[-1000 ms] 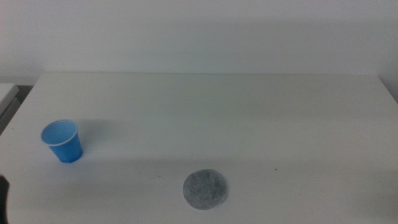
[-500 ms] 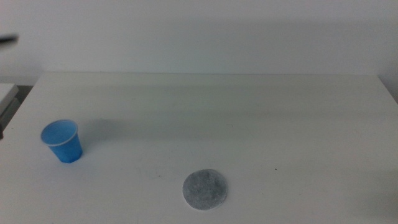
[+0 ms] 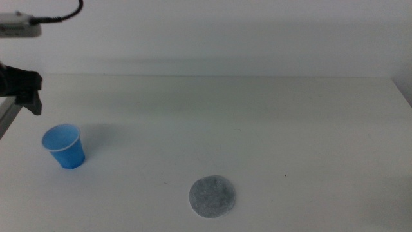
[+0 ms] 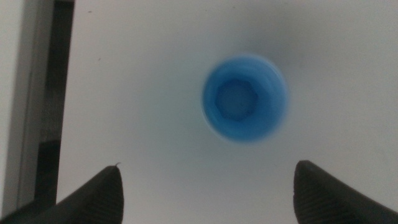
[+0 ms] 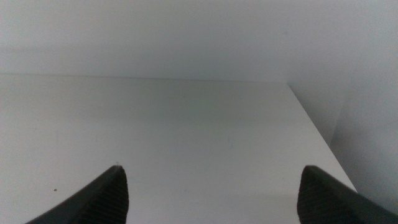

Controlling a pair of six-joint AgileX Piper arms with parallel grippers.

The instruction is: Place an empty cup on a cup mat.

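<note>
The blue cup stands upright and empty on the left side of the white table. The round speckled grey cup mat lies flat near the front middle, well to the cup's right. My left gripper hovers high at the far left, above and behind the cup. In the left wrist view the cup shows from above, beyond the left gripper, whose jaws stand wide apart and empty. My right gripper is open and empty, out of the middle view, over bare table.
The table's left edge with a dark gap runs close beside the cup. The table's right edge shows in the right wrist view. A white wall stands behind the table.
The left arm has come into the middle view at the upper left, above the cup. The cup and the mat have not moved.
</note>
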